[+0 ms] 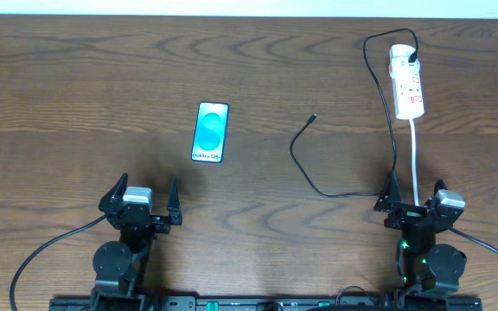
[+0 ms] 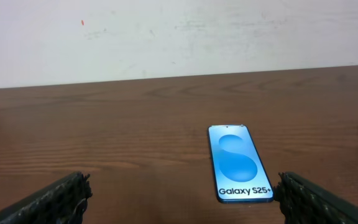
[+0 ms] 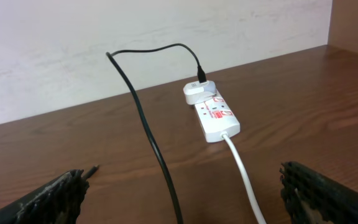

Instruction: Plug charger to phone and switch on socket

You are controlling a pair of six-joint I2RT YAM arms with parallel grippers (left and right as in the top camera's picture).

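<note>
The phone (image 1: 211, 132) has nothing plugged into it, so the first step is still to come: fetching the loose end of the charger (image 1: 292, 149). Its plug sits at the far end of the socket (image 1: 408, 85), far right. The cable loops near to the right arm, then back to a connector tip (image 1: 313, 118) lying free on the counter (image 1: 76, 86), between phone and socket and touching neither.

The left fingers (image 2: 48, 202) and right fingers (image 3: 325, 193) are spread wide, holding nothing. I judge the right arm should reach far-left and pinch just behind the tip (a small target, and the cable may drag).

Bare counter surrounds the phone. The socket lies close to the far edge, and its white cord (image 1: 415, 155) runs toward the right arm.
</note>
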